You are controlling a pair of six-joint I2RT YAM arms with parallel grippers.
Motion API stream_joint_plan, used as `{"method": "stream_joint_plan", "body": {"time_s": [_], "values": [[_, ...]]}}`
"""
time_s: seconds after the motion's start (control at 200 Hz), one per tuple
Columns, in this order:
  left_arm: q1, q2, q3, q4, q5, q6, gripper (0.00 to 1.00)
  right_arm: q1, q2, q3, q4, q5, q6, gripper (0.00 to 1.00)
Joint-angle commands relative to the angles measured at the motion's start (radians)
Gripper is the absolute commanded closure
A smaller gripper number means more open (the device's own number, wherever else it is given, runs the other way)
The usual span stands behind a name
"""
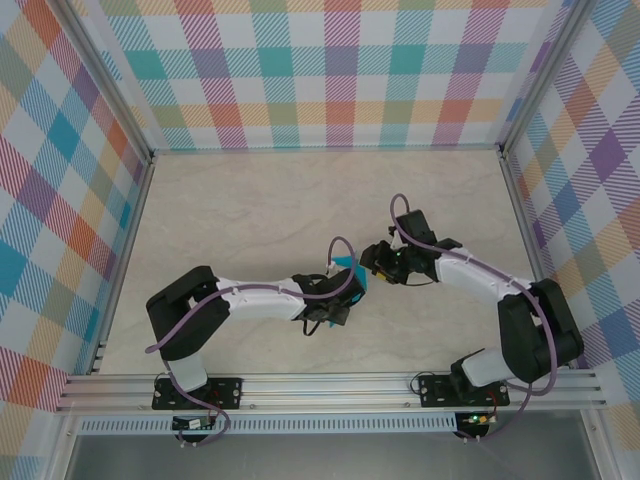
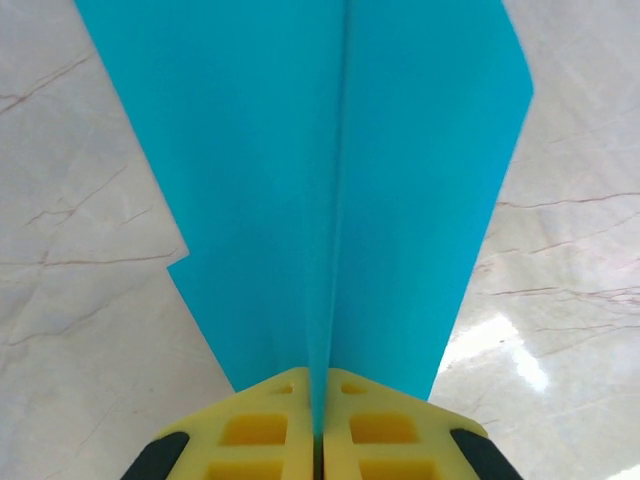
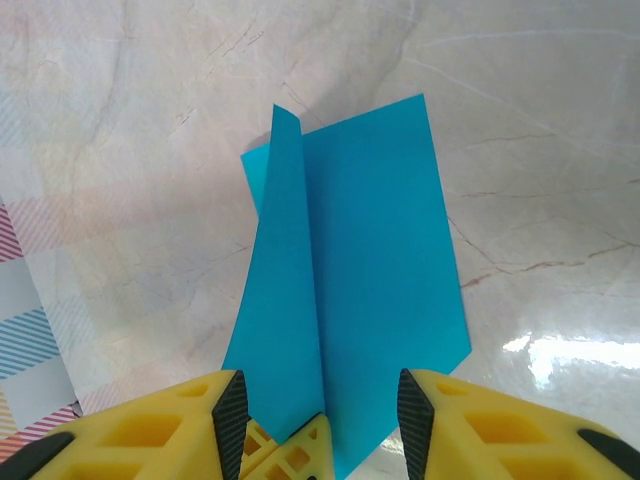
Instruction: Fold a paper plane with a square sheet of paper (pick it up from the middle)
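Mid-fold at the centre of the counter (image 1: 240,220): my left gripper (image 2: 320,415), reaching in from 8 o'clock, is pressed together on the centre crease of the teal sheet (image 2: 400,180). In its wrist view the two halves fan out toward 12 o'clock. My right gripper (image 3: 320,400), just at 3 o'clock of the paper from overhead, stands spread. The creased sheet runs up between its fingers, and one narrow flap stands upright toward 11 o'clock. I judge the lengthwise crease made and the wing folds in hand, with no finished dart yet. As I read it, the next move calls for the left gripper to open and let go of the crease. It should come off the spine without dragging the paper; a slip there would skew the fold.
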Motion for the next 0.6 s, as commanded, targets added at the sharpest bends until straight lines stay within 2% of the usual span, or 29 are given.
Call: {"method": "stream_joint_plan", "body": {"time_s": [0.0, 0.35, 0.595], "values": [[0.031, -0.049, -0.019, 0.071, 0.105, 0.026, 0.91, -0.005, -0.027, -0.025, -0.027, 0.005, -0.004, 0.54], [0.132, -0.069, -0.085, 0.158, 0.321, 0.014, 0.89, -0.006, -0.093, -0.115, 0.012, -0.010, 0.041, 0.53], [0.143, -0.060, -0.106, 0.179, 0.365, -0.002, 0.88, -0.004, -0.121, -0.143, 0.035, -0.040, 0.053, 0.53]]}}
